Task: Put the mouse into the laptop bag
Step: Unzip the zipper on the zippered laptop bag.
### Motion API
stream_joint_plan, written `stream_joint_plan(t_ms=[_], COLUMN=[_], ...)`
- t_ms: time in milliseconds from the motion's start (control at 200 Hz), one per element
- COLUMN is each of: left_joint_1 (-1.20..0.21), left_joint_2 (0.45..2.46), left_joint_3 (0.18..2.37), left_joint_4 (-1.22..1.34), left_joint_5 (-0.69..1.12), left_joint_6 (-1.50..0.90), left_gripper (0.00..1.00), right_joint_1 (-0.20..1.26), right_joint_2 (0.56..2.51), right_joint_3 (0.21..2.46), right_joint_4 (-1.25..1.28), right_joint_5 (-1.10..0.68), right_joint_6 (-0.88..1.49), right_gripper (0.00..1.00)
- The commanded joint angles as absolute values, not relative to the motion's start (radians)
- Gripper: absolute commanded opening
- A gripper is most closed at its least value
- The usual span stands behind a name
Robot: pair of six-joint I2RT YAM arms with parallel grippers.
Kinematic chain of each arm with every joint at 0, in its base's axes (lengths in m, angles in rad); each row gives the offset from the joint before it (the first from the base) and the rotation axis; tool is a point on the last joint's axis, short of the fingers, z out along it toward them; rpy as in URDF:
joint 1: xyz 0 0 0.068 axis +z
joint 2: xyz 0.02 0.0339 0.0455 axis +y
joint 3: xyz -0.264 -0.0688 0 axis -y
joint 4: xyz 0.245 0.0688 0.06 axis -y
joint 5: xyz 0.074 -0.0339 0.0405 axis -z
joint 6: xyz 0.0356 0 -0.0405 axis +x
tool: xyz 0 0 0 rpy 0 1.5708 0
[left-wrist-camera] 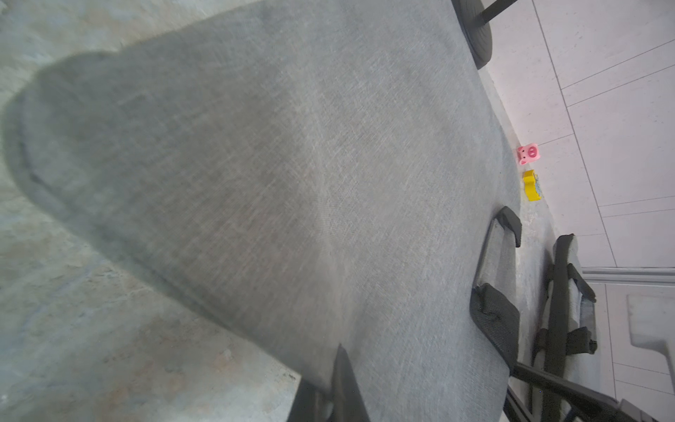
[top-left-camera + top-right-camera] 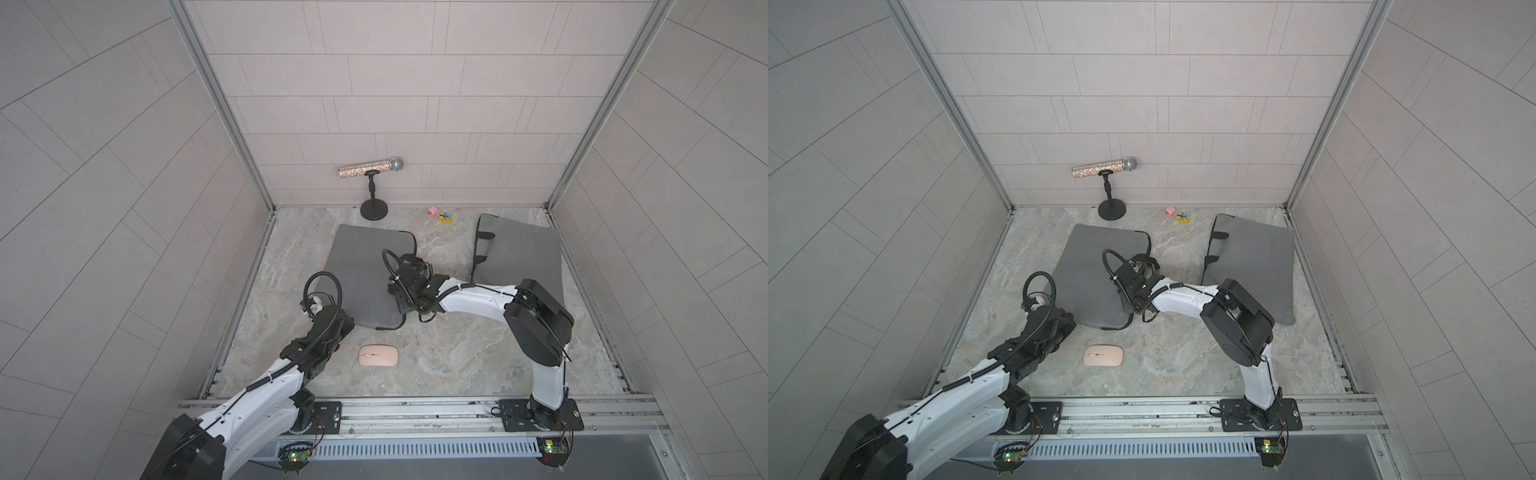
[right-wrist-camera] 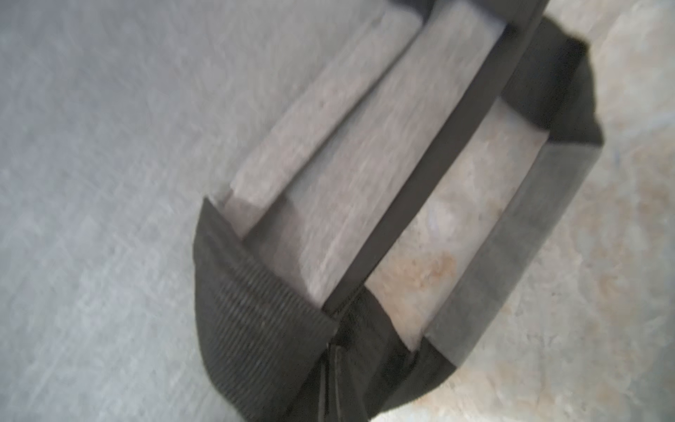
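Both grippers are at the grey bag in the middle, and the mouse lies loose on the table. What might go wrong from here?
1. The left gripper and right gripper seem shut on the laptop bag, at its edge and its handle. Neither is free for the mouse, and releasing may let the opening sag shut.
2. The mouse lies close by the left arm; a swing could knock it away.

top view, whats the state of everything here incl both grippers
mouse, lying flat outside the bag, untouched
laptop bag, lying flat, held at edge and handle
second bag, lying flat, untouched
microphone, horizontal on its stand
left gripper, shut on laptop bag edge
right gripper, shut on laptop bag handle
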State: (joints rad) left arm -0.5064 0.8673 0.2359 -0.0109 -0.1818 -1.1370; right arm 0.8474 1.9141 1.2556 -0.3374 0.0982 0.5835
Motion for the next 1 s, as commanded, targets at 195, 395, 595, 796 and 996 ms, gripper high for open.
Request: stream_joint_plan(t_ms=[195,395,595,796,996], left_joint_1=[-0.514,-0.514,-0.517,-0.515,-0.515], left_joint_2=[0.967,0.953,0.96,0.947,0.792], left_joint_3=[0.277,0.256,0.259,0.277,0.339], left_joint_4=[0.078,0.086,0.084,0.009,-0.205], left_joint_5=[-0.22,-0.232,-0.225,-0.204,-0.21], left_joint_6=[-1.14,-1.15,-1.151,-1.155,-1.145], left_gripper=[0.0,0.0,0.0,0.17,0.72], right_joint_1=[0.937,1.014,1.014,0.903,0.74], right_joint_2=[1.715,1.693,1.741,1.775,1.847], right_joint_3=[1.027,0.997,1.01,1.059,1.156], right_joint_4=[-0.25,-0.2,-0.199,-0.247,-0.312], right_joint_5=[0.002,-0.045,-0.011,0.029,0.034], right_joint_6=[0.586,0.601,0.621,0.598,0.548], right_gripper=[0.0,0.0,0.0,0.0,0.0])
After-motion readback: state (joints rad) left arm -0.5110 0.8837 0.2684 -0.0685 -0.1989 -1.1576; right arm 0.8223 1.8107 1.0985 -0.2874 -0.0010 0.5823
